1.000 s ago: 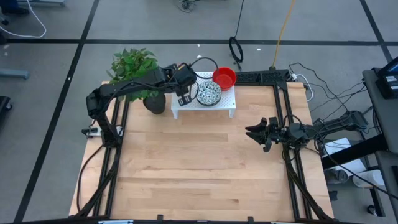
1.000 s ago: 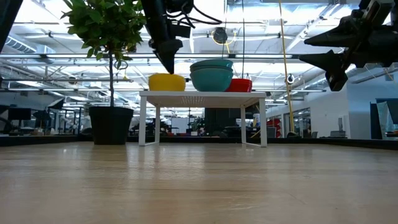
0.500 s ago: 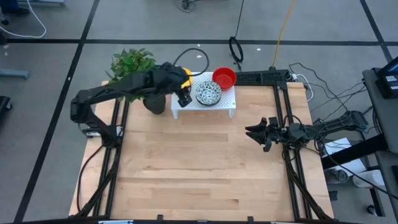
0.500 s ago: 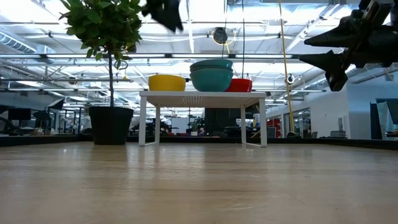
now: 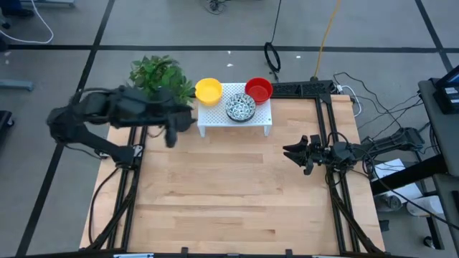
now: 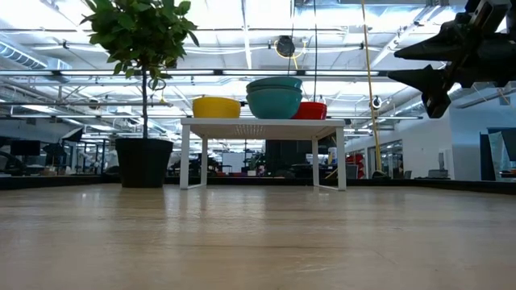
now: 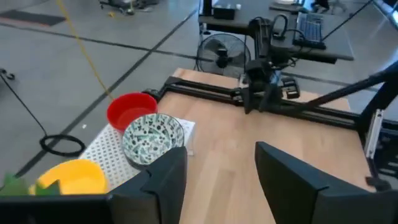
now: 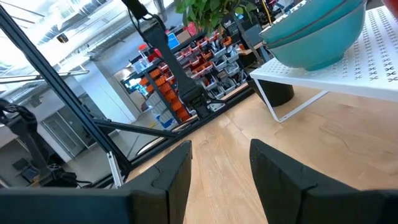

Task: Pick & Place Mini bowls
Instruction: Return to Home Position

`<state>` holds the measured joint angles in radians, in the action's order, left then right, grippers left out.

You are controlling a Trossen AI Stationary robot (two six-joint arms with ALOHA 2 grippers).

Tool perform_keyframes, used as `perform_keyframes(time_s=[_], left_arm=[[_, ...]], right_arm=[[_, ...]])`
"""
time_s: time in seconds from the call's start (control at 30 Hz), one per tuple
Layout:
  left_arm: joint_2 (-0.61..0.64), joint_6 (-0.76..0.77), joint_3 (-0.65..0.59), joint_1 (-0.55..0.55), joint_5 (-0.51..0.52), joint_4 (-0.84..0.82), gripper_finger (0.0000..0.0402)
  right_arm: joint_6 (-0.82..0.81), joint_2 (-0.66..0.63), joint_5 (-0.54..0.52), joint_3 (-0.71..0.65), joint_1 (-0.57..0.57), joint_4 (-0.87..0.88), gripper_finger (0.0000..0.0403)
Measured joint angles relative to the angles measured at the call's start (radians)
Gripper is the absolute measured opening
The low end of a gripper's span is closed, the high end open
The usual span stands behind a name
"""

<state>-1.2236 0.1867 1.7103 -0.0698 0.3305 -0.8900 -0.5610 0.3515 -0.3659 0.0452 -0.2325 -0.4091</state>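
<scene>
Above wooden table [image 5: 229,201], left hand [image 7: 221,152] and right hand [image 8: 221,148] gape, both empty.

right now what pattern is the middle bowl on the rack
The middle bowl is blue-and-white speckled; clearest in the left wrist view.

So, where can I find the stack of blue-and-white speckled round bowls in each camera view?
High view: the speckled bowl stack sits mid-way on the white perforated rack, between the yellow bowls and the red bowls.
Low view: centre, teal outsides on the rack top.
Left wrist view: on the rack, beside the red bowls.
Right wrist view: teal outsides on the rack.
Shared landmark: the rack.
</scene>
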Motion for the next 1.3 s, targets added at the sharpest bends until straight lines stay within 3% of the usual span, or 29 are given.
perform_keyframes(time_s=[0.17,0.33,0.47,0.83,1.3], left_arm=[[0.079,0.029,0.0,-0.077,0.027,-0.155,0.0198],[0.12,0.238,-0.004,-0.14,0.129,-0.32,0.0199],[0.147,0.334,-0.087,-0.189,0.183,-0.334,0.0198],[0.309,0.419,-0.482,-0.272,0.257,-0.075,0.0204],[0.738,0.316,-1.012,-0.37,0.257,0.505,0.02]], right_arm=[[0.0,0.0,0.0,0.0,0.0,0.001,0.0153],[0.0,0.0,0.0,0.0,0.0,0.002,0.0153],[0.0,0.0,0.0,0.0,0.0,0.002,0.0153],[0.005,0.0,0.001,0.0,0.0,0.007,0.0153],[-0.029,0.001,-0.002,0.0,0.0,0.104,0.0153]])
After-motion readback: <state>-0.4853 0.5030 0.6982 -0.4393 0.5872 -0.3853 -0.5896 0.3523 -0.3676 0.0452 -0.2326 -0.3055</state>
